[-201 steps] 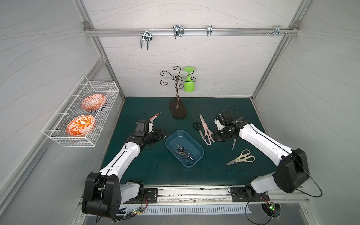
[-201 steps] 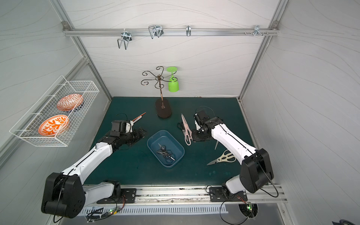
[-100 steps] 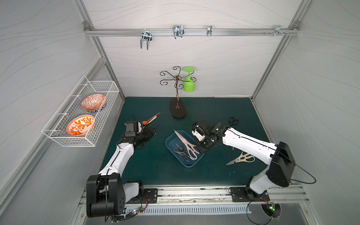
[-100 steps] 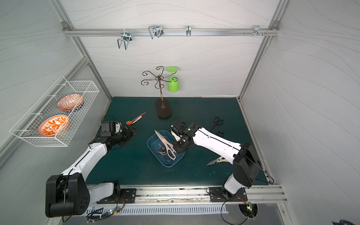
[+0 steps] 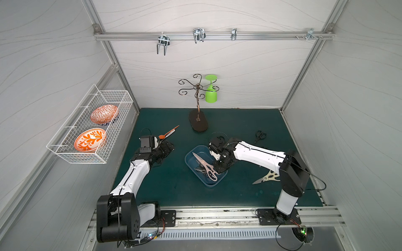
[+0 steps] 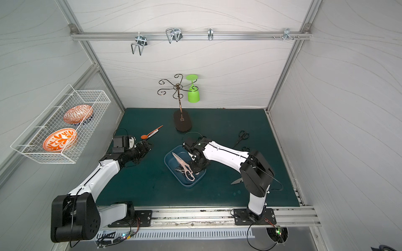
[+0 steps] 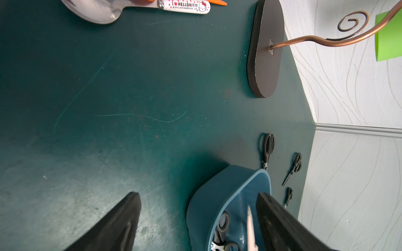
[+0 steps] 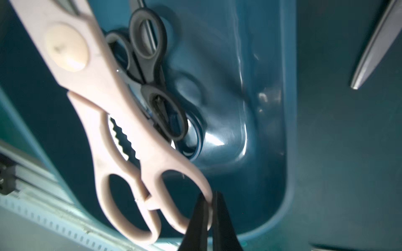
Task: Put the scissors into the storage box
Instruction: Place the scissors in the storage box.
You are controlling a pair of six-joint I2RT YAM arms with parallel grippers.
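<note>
My right gripper (image 8: 208, 198) is shut on one loop of the pale pink scissors (image 8: 102, 102), which hang tilted over the blue storage box (image 8: 263, 152) with their blades toward its far end. In both top views this gripper (image 5: 218, 169) (image 6: 194, 167) hovers over the box (image 5: 212, 184) (image 6: 189, 184). Black-handled scissors (image 8: 152, 65) lie inside it. A black pair (image 5: 260, 135) and a cream pair (image 5: 267, 177) rest on the mat to the right. My left gripper (image 7: 198, 194) (image 5: 168, 148) stands open and empty, left of the box (image 7: 217, 195).
A cup stand (image 5: 198, 121) with a green cup (image 5: 211, 93) stands at the back. A spoon with an orange handle (image 5: 168, 133) lies near the left gripper. A white wire basket (image 5: 91, 128) holding two bowls hangs on the left wall. Small black scissors (image 7: 294, 166) lie beyond the box.
My right arm has carried the pink scissors from the mat leftward to above the box and lowered them slightly. My left arm has drawn back to the left.
</note>
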